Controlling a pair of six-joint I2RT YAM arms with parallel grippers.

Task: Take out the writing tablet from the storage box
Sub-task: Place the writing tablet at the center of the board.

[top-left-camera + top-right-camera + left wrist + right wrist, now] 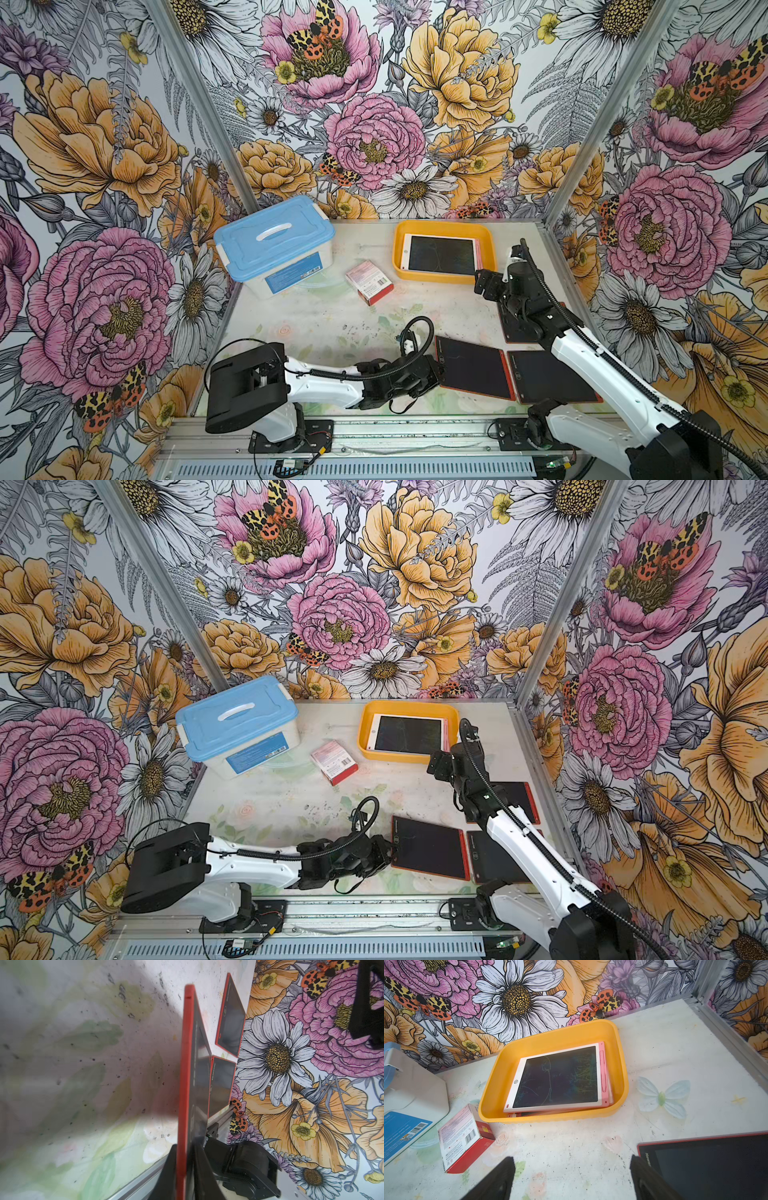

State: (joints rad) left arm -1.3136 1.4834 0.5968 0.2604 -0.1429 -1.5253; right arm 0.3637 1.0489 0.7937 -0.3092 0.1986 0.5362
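Sitting at 10 o'clock on the tabletop: blue-lidded box, lid on. Carton, red and white, lies near centre, between that box and the storage box, touching neither.

My left end effector reaches in low from 6 o'clock. Jaws are narrow, one finger on each side of the near edge of a red-framed tablet, holding it.

Storage box is at 1 o'clock, close to the far wall. Writing tablet, white frame and dark screen with faint scribbles, lies inside it face up. It rests on a pink tablet, whose edge shows along one side.

My right end effector hovers near the storage box's 4 o'clock corner, jaws wide, nothing between them.

At 4 o'clock on the tabletop, second red tablet lies flat just beside the held one. Third red tablet is partly hidden under my right arm.
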